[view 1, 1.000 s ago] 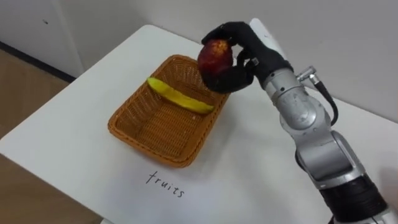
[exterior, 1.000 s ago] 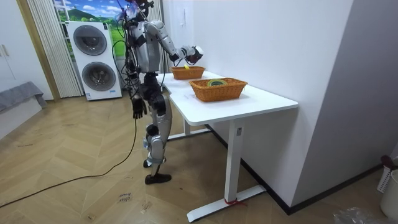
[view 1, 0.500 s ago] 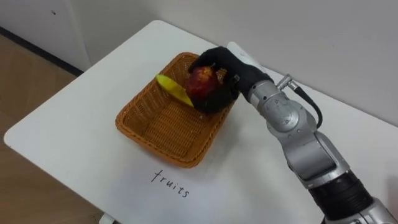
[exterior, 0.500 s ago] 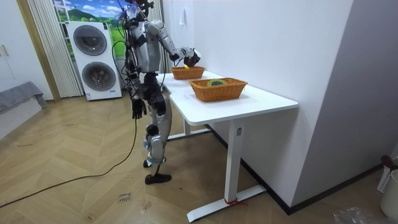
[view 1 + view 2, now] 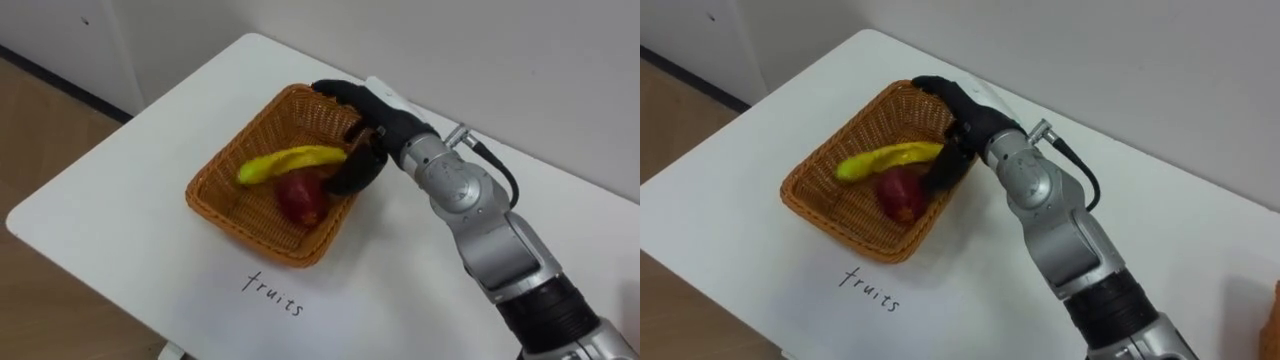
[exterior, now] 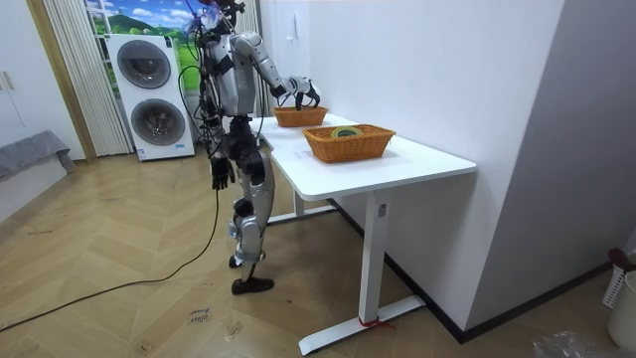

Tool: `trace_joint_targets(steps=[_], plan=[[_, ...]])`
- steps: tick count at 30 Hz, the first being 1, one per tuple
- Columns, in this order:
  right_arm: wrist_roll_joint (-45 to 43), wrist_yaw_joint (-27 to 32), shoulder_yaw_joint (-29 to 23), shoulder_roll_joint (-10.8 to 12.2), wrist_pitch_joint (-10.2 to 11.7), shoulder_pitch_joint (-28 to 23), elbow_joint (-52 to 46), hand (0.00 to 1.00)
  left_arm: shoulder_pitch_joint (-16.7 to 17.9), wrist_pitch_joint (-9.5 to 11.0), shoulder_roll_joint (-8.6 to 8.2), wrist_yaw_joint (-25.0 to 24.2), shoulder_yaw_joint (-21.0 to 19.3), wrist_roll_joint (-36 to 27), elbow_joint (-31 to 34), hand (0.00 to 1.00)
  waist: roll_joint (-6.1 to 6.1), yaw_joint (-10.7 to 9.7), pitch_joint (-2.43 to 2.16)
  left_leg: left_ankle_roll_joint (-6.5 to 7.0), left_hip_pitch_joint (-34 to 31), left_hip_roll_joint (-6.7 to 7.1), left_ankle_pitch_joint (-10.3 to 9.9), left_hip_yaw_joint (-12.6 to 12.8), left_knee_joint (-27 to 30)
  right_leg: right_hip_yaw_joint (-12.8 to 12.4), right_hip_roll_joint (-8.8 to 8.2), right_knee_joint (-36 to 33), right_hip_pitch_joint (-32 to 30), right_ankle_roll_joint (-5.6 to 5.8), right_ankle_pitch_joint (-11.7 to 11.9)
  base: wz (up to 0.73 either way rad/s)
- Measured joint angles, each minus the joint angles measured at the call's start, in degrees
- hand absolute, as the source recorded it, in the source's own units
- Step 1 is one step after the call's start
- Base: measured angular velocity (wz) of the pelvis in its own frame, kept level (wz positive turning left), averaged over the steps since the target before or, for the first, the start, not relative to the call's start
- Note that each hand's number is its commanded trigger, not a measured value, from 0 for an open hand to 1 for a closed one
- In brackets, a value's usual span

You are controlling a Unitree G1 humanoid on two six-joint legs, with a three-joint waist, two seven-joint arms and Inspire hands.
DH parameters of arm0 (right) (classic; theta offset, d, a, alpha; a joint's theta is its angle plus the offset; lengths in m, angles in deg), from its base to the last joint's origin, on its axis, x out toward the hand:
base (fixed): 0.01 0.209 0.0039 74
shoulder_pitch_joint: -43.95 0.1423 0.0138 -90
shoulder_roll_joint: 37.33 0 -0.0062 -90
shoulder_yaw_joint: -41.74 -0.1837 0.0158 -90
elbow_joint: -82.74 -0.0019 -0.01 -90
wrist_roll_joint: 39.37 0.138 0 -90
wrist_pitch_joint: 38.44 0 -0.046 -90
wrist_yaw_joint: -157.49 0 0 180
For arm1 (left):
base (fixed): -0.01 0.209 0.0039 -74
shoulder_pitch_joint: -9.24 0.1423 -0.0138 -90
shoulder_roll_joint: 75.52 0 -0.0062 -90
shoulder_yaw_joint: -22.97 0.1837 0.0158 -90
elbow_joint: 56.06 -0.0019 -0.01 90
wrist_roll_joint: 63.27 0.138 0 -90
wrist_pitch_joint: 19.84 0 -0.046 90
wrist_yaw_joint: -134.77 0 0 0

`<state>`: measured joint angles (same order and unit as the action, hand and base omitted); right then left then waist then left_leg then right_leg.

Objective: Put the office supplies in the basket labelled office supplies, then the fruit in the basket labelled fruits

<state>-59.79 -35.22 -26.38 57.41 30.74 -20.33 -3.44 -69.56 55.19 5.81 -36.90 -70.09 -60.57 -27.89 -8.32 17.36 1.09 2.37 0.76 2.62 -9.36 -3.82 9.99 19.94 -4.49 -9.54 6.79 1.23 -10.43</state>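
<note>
Well, the robot stands at the far end of a white table (image 6: 417,157), toward the room view's left, with two stacked washers (image 6: 154,94) behind it and a plain wall along the table's other side. Its left hand (image 6: 221,171) hangs beside its thigh. Two wicker baskets sit on the table. The second basket (image 6: 348,142) is nearer the room camera, and its contents are too small to make out. The basket (image 5: 235,235) under the robot's reach sits well apart from it, with a handwritten label (image 5: 272,295) on the tabletop just in front. Inside that basket lie a banana (image 5: 290,162) and an apple (image 5: 300,198). The banana's long axis runs across the basket's width, its left end a little lower in the eye view and its right end pointing at the hand. The red apple rests on the basket floor against the banana's near side, close to the right wall, and the banana crosses just behind it. The right hand (image 5: 365,140) hangs over the basket's right rim with its dark fingers spread and loosely bent above the far corner. Its thumb is down by the banana's right end, and the hand grips nothing.
</note>
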Motion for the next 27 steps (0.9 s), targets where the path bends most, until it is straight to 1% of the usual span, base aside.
trace_joint_targets(steps=[8,10,20,24,27], plan=[[0.00,-0.74,0.00,0.00,-0.01,0.00,0.00,0.00,-0.14,0.00,0.01,0.01,0.00,-0.01,-0.05,0.00,-0.16,0.01,-0.11,0.00,-0.01,0.02,0.00,0.00,0.04,0.00,0.00,0.00,0.00,0.00,0.00,0.00],[0.00,-0.75,0.00,0.00,-0.01,0.00,0.00,0.00,-0.14,0.00,0.03,0.01,-0.01,-0.01,-0.06,0.00,-0.04,0.01,-0.03,0.00,-0.01,0.01,0.00,0.02,0.07,-0.04,0.00,0.00,0.01,0.00,0.00,0.00],[0.00,-1.18,0.00,0.03,-0.01,0.04,-0.01,0.00,-0.21,-0.07,0.09,-0.01,0.58,0.02,-0.06,0.00,0.08,0.04,0.05,0.00,-0.01,0.00,0.00,0.10,0.15,-0.30,-0.01,-0.01,0.02,0.00,0.00,0.00],[0.03,-0.98,-0.82,0.09,0.00,0.13,-0.01,0.00,-0.59,0.01,0.11,-0.02,1.04,-0.07,-0.07,0.00,0.24,-0.23,0.11,0.00,-0.10,0.04,0.00,0.08,0.39,-0.95,0.03,0.00,-0.02,0.00,0.00,0.00],[0.80,-0.02,-2.06,0.16,0.19,0.85,-0.02,0.00,-0.92,0.23,0.21,-0.04,1.01,0.18,-0.07,0.00,0.28,-0.98,0.09,0.00,-0.27,0.05,0.00,0.05,0.55,-0.85,0.03,-0.03,-0.16,0.00,0.00,0.00]])
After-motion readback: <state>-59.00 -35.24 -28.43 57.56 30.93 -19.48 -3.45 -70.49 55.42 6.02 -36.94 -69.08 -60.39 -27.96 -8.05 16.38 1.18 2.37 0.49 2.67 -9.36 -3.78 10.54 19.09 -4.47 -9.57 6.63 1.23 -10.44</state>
